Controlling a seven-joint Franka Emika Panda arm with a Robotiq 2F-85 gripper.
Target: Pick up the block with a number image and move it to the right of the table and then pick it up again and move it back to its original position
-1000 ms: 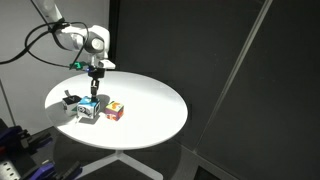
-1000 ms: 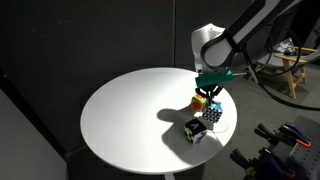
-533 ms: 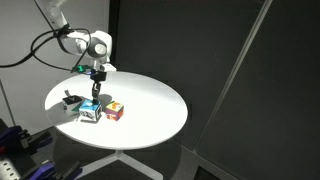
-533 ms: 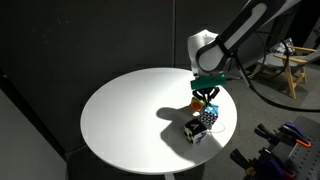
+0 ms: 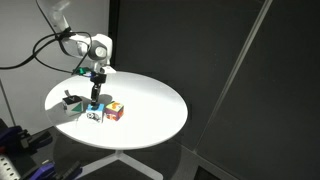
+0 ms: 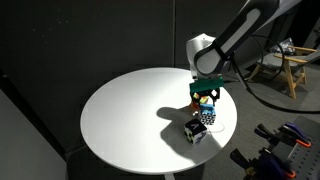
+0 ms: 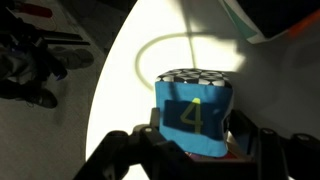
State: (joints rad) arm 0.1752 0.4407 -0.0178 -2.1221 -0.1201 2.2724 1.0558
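We see the small light blue cube (image 7: 195, 115), with a yellow number 4 on its near face and a black-and-white checkered top, sitting between the two dark fingers of the tool (image 7: 195, 147) in the wrist view. One finger (image 7: 135, 148) is to its one side and the other to the opposite side, and the tool is opening above the light blue cube. In both exterior views the cube (image 5: 94, 114) (image 6: 209, 114) is directly under the downward-pointing tool (image 5: 96, 103) (image 6: 206, 100). It is right at the surface of the round white table (image 5: 150, 100) (image 6: 120, 110), and we cannot tell whether it touches the table or is just clear of it. Just beside the tool, on one side of the light blue cube, we find a red-and-yellow cube (image 5: 115, 111) resting on the table. On the opposite side of the tool, a little apart, stands a white block with a black top (image 5: 70, 100) (image 6: 196, 130). All three blocks sit close to the table's edge. Above the tool the white robot arm (image 5: 92, 46) (image 6: 205, 50) rises away, with a green band at its wrist.
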